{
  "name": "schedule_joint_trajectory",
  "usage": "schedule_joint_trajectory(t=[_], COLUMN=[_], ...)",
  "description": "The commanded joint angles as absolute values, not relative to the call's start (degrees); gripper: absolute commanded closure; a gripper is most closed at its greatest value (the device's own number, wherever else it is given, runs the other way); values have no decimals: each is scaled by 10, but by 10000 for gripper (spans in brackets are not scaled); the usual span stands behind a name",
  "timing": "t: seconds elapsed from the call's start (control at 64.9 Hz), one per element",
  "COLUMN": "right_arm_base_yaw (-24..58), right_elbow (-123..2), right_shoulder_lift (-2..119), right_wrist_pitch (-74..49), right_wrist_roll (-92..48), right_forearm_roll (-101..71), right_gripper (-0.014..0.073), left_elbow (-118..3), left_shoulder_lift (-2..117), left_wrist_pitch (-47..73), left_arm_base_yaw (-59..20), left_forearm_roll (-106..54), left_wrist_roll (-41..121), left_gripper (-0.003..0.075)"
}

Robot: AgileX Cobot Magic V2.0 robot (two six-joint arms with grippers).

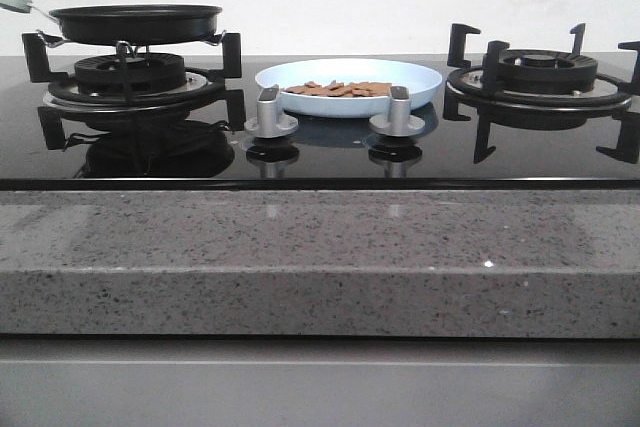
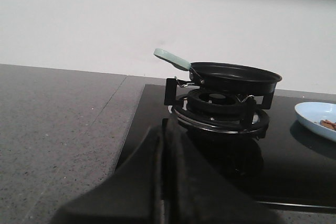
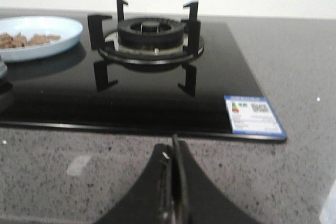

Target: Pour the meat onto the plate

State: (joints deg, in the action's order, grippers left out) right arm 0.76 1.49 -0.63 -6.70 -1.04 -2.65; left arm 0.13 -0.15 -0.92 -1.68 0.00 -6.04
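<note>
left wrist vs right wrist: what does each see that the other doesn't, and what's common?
Only the left wrist view: the black frying pan with its pale handle, sitting on the left burner, and the closed left gripper.

Only the right wrist view: the empty right burner, the energy label sticker on the cooktop corner, and the closed right gripper.

Both: the pale-blue plate with the meat on it (only an edge in the left wrist view), the black glass cooktop, grey stone counter and white wall.
</note>
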Motion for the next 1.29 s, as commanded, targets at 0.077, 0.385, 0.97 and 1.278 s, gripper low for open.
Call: schedule_joint_trajectory(t=[0.077, 0.385, 0.97, 1.278], right_arm_base_yaw=[4, 4, 2, -13], right_elbow=[12, 12, 12, 12], right_shoulder_lift=[-16, -16, -16, -16], right_wrist_pitch=[-9, -9, -9, -9], right_wrist_roll=[-15, -15, -15, -15], right_forearm_roll=[-26, -26, -26, -26], right_gripper=[714, 714, 714, 714], left_elbow=[5, 5, 5, 5], left_shoulder_lift=[-11, -11, -11, -11], left_wrist_pitch=[-58, -58, -58, -58], left_arm_base_yaw=[-17, -17, -17, -17], left_forearm_roll=[0, 0, 0, 0], left_wrist_roll=[-64, -64, -64, -64], left_gripper=[741, 741, 741, 741])
